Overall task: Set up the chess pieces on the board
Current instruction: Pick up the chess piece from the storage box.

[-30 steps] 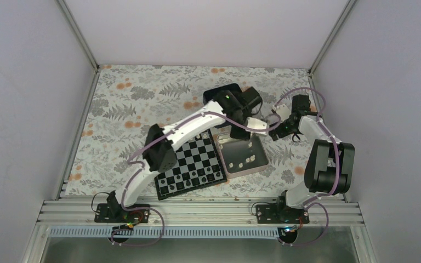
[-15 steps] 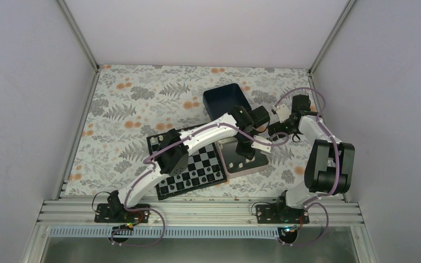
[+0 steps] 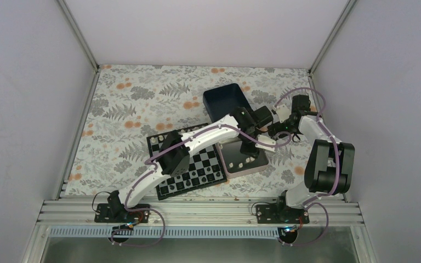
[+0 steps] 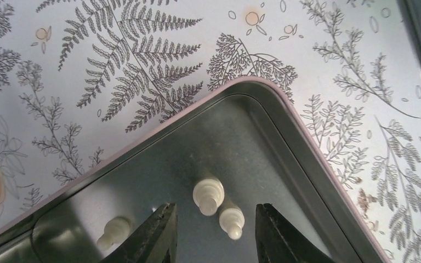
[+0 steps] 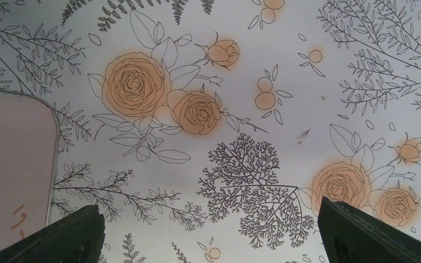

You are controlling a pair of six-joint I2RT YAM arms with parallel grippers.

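The left gripper (image 4: 215, 234) hung low inside a shallow silver rectangular metal tin (image 4: 301, 129), its two dark fingers (image 4: 159, 235) partly spread and pinching nothing. Between them stood two small cream-white chess pieces (image 4: 208, 194), upright and touching each other. A third piece (image 4: 112, 230) stood just outside the left-hand finger. All three rested on the tin floor near a rounded corner, apart from the wall.

These pieces looked light, hard and smooth. They would probably tip or skid on the slick metal if nudged, and a pinch could squirt one out. Since the two pieces touched, closing the jaws might catch both. The surest hold would probably be across the thicker body of one, near its base.

The black-and-grey checkered chessboard (image 3: 200, 164) sat flat just left of the tin, on the fern-and-rose printed tablecloth (image 3: 126, 109), so the carry would be short. The right gripper (image 5: 211, 219) hovered empty over the cloth with its fingers spread wide.
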